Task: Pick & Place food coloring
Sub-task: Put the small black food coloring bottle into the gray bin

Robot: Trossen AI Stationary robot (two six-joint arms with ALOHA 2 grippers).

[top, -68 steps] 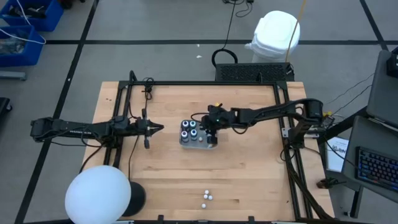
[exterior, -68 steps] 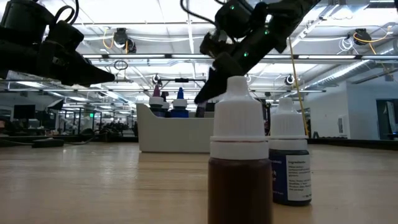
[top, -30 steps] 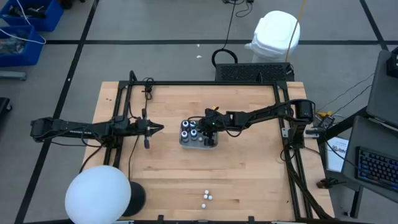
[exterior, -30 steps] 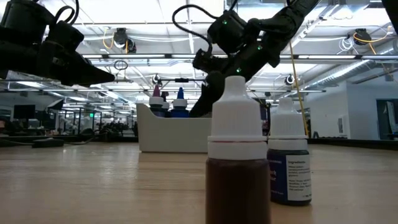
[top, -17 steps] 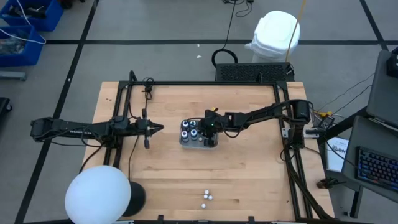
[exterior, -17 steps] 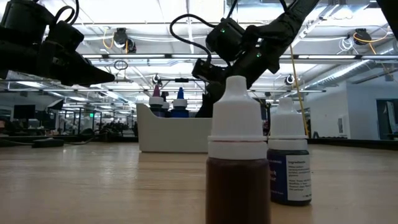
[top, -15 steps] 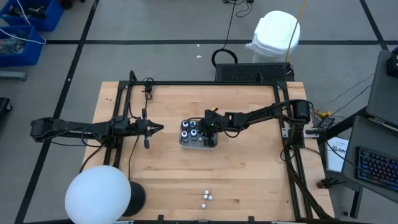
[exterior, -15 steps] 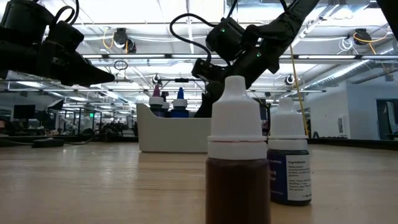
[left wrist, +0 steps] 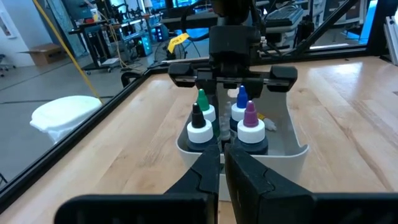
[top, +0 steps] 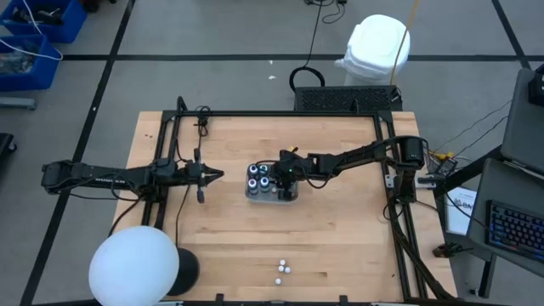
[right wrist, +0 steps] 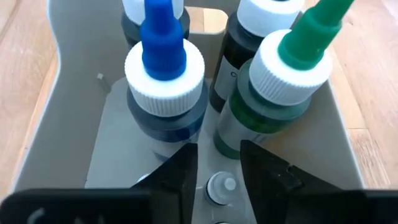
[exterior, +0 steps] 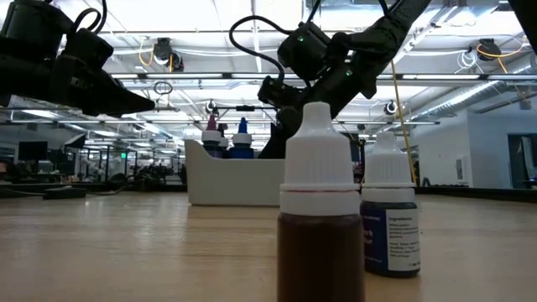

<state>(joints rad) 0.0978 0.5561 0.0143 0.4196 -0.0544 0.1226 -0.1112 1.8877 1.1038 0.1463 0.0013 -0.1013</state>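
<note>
1. The right end effector [top: 284, 169] hangs over the tray [top: 291, 198] near the table's middle, its fingers [right wrist: 176, 171] parted, holding nothing, with a small capped bottle [right wrist: 222, 186] in the gap between them.
2. Just beyond its fingertips stand a blue-tipped bottle [right wrist: 163, 93] and a green-tipped bottle [right wrist: 287, 81], upright in the tray, with two more behind.
3. From above, four bottles [top: 259, 178] cluster at the tray's left end.
4. The left end effector [top: 218, 175] waits left of the tray, well apart from it, fingers [left wrist: 208, 169] pressed together and empty.
5. Four white caps [top: 283, 269] sit near the table's [top: 340, 246] front edge; these are bottles too, a brown bottle [exterior: 322, 210] and a darker one [exterior: 389, 216] showing close in the low view.
</note>
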